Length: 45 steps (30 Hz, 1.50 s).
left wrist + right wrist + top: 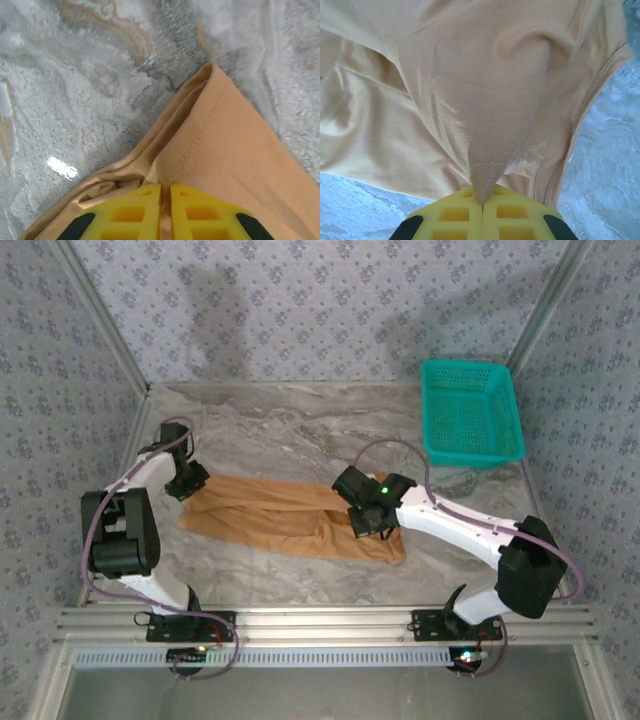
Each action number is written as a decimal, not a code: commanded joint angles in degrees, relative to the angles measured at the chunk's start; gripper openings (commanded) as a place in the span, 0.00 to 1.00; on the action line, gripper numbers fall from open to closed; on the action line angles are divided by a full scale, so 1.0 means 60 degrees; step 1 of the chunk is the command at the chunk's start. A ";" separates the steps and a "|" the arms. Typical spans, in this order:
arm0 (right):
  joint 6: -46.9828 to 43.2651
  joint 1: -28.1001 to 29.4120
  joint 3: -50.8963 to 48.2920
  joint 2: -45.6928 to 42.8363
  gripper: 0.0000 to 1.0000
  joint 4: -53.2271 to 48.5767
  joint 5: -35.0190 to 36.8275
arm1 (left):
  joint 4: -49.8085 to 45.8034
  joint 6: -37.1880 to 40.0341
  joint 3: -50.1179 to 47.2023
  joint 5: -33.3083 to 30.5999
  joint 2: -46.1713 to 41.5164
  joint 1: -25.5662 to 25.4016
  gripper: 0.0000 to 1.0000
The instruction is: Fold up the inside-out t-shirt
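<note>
Seen from above, a tan shirt (290, 515) lay spread in a long, loosely folded band across the near part of a marbled grey worktop (300, 430). A teal mesh basket (470, 364) stood well beyond the shirt's right end, apart from the cloth.

The left pincer (190, 485) sat at the shirt's left end, its arm bent down over that corner. In the left wrist view its two yellow fingers (130, 210) stood almost together, with only a thin strip of tan cloth in the narrow gap between them, so the left pincer (165, 200) was slightly open just over the shirt (225, 150). Ahead of the fingers a stitched hem ran away to a pointed corner, and small bunched folds gathered just left of the fingers. Bare worktop (75, 75) lay on both sides of that corner.

The right pincer (365, 525) was over the shirt near its right end, about midway across its width. In the right wrist view its yellow fingers (450, 217) met with no gap, and the right pincer (482, 205) nipped a peak of the shirt (470, 100), drawn into a narrow point at the fingertips. Beyond the peak the cloth lay in soft creases with a seam crossing it, and a stitched edge curved down its right side, with pale worktop (605, 175) past that edge
</note>
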 commanded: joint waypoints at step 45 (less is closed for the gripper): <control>0.0799 -0.2585 -0.1545 -0.1120 0.00 0.0455 -0.2032 | -0.0339 0.0063 -0.0751 0.0631 -0.0923 -0.0064 0.31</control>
